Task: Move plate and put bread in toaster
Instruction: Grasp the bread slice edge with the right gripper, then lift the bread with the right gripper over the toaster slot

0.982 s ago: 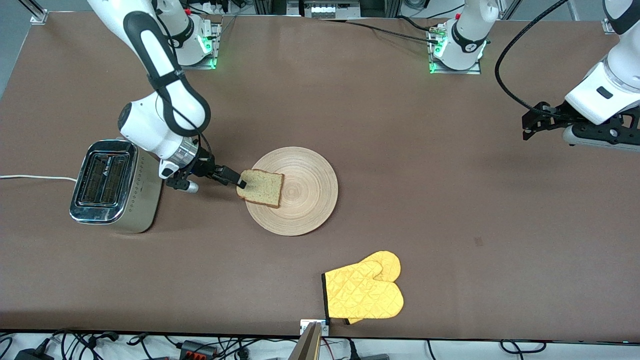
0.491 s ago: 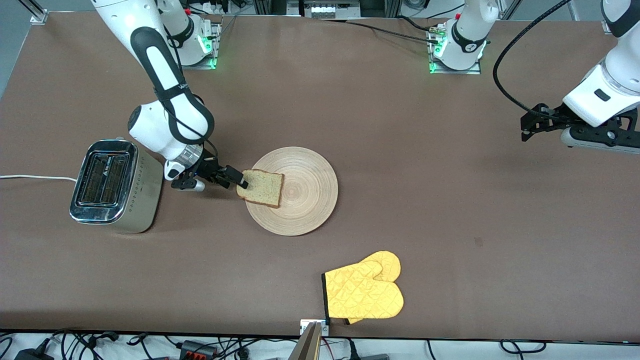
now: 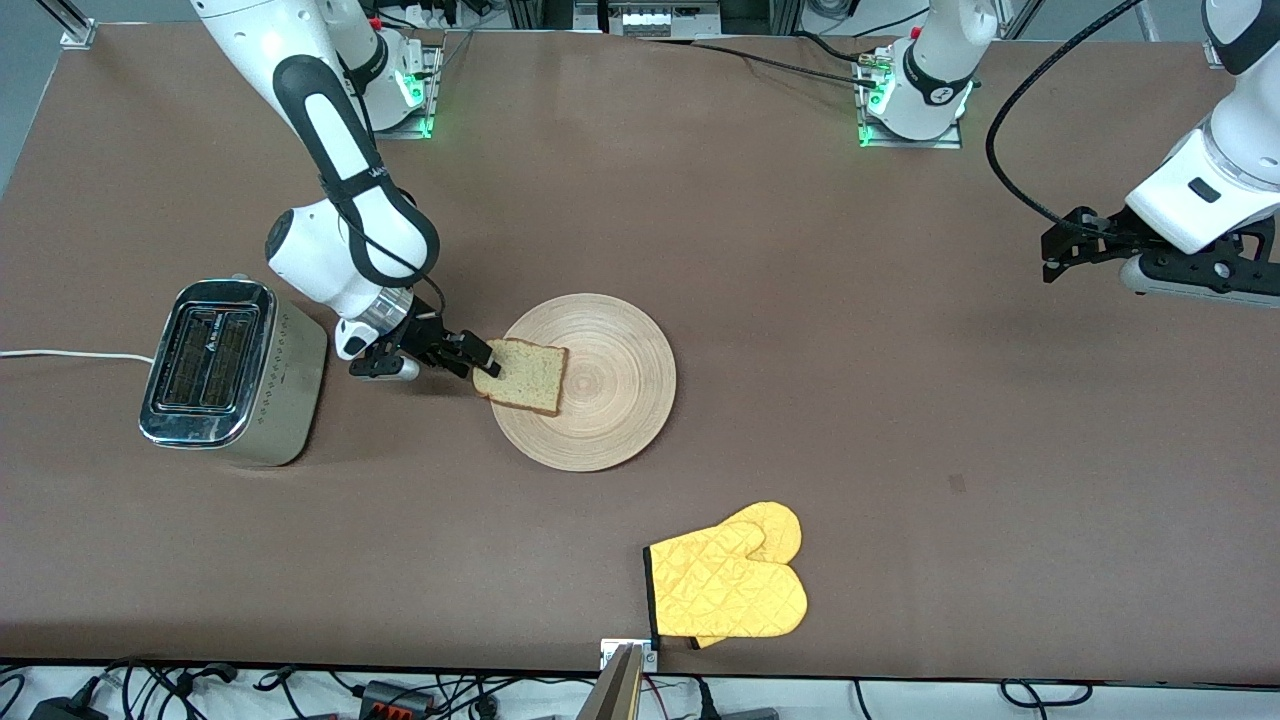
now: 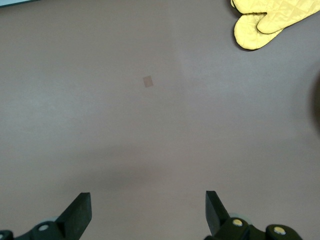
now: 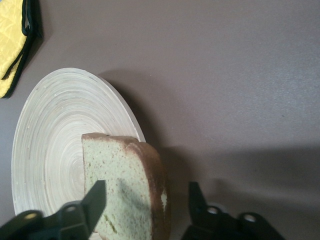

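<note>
I have the right gripper (image 3: 478,361) closing on the bread (image 3: 521,375), still resting on the plate (image 3: 600,400) mid-table; the toaster (image 3: 225,372) near the right arm's table edge is unfilled. My left gripper (image 4: 148,212) waits spread over its own end.

Both arms wear glossy white shells with black bands at the joints, green lights glowing at their bases, a black cable looping off the left arm (image 3: 1215,175), and black two-finger grippers (silver screws showing).
</note>
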`<state>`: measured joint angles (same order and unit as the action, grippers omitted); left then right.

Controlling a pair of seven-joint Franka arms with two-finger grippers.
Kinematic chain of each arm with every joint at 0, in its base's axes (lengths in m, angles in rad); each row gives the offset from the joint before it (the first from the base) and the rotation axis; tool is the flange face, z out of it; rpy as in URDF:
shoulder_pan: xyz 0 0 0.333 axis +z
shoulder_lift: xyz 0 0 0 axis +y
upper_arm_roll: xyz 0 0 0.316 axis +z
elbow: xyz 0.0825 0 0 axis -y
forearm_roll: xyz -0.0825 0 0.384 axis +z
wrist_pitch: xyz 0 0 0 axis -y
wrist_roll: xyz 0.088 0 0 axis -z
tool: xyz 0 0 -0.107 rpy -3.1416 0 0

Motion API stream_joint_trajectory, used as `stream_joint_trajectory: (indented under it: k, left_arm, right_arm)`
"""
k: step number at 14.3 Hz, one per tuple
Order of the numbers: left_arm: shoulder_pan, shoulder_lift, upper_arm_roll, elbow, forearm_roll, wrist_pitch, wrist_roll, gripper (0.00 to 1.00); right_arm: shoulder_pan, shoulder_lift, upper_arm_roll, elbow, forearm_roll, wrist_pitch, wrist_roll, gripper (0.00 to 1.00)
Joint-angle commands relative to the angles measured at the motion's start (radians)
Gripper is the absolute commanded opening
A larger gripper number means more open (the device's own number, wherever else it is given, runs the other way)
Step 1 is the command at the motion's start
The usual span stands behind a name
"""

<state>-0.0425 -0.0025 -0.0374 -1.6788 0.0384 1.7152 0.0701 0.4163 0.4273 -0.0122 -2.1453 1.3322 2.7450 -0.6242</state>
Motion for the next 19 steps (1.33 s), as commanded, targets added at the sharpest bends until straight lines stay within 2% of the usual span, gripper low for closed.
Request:
stream_joint_trajectory:
  k: [1,3,5,6,7,9,11,14,17,19]
  left_arm:
    - [-0.002,0.012,0.005,0.025,-0.008,-0.019,0.020,1.00]
    - [-0.008,0.010,0.005,0.025,-0.008,-0.019,0.014,1.00]
    - [-0.007,0.010,0.005,0.025,-0.005,-0.026,0.014,1.00]
    - [-0.007,0.010,0.005,0.025,0.000,-0.052,0.013,1.00]
    - [-0.004,0.013,0.005,0.028,0.000,-0.054,0.013,1.00]
    - [-0.002,0.016,0.007,0.031,0.001,-0.055,0.014,1.00]
    - [-0.005,0.016,0.004,0.033,0.001,-0.055,0.013,1.00]
    - [-0.007,0.016,0.002,0.033,0.001,-0.055,0.013,1.00]
    - [-0.007,0.016,0.004,0.034,0.001,-0.059,0.011,1.00]
    - [-0.007,0.021,0.004,0.046,0.001,-0.054,0.011,1.00]
  right_arm:
    - [0.009,0.002,0.001,-0.004,0.039,0.019,-0.055,0.72]
    - [0.010,0.005,0.001,-0.004,0.044,0.019,-0.057,0.68]
    - [0.010,0.004,0.001,-0.004,0.045,0.019,-0.055,0.49]
    - [0.012,0.004,0.001,-0.004,0.059,0.021,-0.055,0.34]
    - [0.013,0.004,0.001,-0.004,0.073,0.021,-0.055,0.23]
    - [0.012,0.004,0.001,-0.004,0.079,0.022,-0.055,0.14]
    - [0.012,-0.001,0.001,-0.002,0.079,0.022,-0.052,0.00]
    - [0.003,-0.015,-0.002,0.005,0.079,0.019,-0.049,0.00]
    - [-0.002,-0.074,-0.011,0.008,0.067,0.013,-0.045,0.00]
    - [-0.033,-0.097,-0.035,0.019,0.032,-0.057,-0.045,0.00]
